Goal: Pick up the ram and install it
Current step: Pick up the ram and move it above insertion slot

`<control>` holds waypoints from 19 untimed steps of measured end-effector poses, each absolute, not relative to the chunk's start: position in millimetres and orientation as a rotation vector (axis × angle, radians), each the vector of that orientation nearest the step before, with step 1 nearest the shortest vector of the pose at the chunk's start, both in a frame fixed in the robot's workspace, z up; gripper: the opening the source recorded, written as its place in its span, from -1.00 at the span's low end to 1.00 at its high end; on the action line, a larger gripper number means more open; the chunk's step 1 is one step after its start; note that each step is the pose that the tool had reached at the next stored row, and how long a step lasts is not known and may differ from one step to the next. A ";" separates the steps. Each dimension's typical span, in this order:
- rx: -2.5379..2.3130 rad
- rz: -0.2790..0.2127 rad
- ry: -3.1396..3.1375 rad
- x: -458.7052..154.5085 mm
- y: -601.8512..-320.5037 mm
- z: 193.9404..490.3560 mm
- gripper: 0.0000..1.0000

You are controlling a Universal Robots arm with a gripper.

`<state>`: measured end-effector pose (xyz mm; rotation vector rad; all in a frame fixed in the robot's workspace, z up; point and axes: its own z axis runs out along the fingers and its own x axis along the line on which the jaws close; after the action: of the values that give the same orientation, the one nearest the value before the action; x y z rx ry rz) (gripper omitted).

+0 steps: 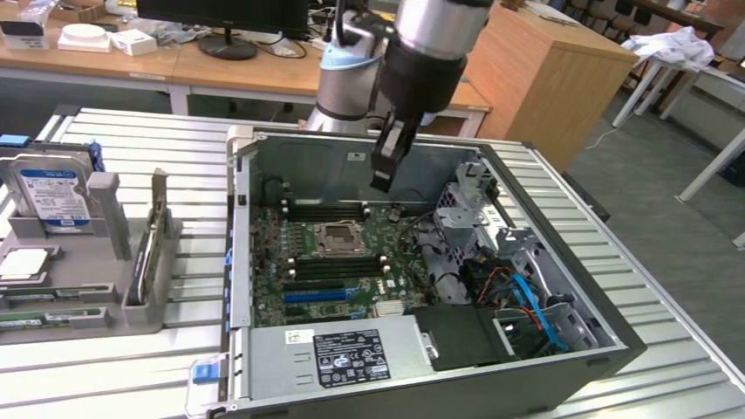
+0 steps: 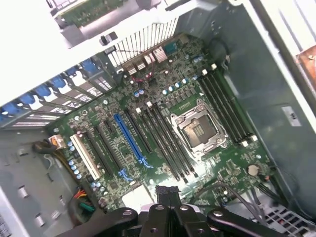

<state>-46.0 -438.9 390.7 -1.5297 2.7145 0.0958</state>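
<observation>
Gripper [image 2: 168, 217] clenched on nothing, no stick hanging under the tool. Empty memory slots [image 2: 168, 143] lie below it on the motherboard [image 2: 232, 168] (flanking the CPU socket [image 2: 197, 129]), well apart from the fingertips.

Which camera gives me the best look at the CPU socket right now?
The wrist view: the CPU socket sits large and unobstructed, with its metal frame clear. The exterior view shows it smaller and at a slant, flanked by memory slots.
</observation>
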 end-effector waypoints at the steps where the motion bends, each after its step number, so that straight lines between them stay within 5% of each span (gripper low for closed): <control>1: -1.530 0.096 2.714 -46.0 -438.9 395.2 -0.80; 19: -1.530 0.096 2.714 -46.0 -439.1 392.0 -0.80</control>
<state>-46.0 -439.1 392.0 -1.5296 2.7145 0.0962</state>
